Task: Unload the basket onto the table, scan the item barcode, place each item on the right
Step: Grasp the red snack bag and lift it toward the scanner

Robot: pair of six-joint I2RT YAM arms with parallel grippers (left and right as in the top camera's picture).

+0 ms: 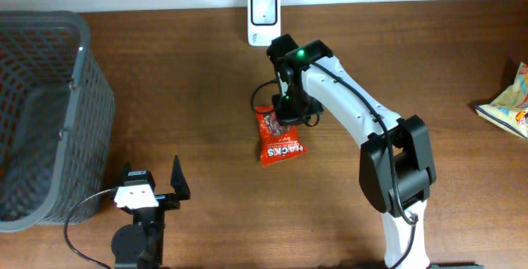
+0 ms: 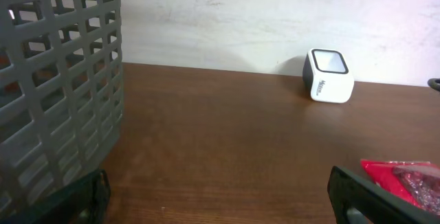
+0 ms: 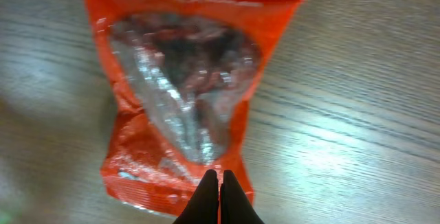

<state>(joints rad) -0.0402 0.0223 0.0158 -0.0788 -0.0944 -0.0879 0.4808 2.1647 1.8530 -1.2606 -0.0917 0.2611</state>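
The red snack packet [image 1: 279,141] lies flat on the desk [image 1: 198,96], a little in front of the white scanner [image 1: 264,19], its long axis pointing roughly at the scanner. The right arm's fingers [image 3: 210,198] are clenched together above the packet's scanner-side edge, not pinching the seam. The left arm's fingers [image 1: 177,176] stand released, well away from the scanner, so the lift toward it falls to the right arm.
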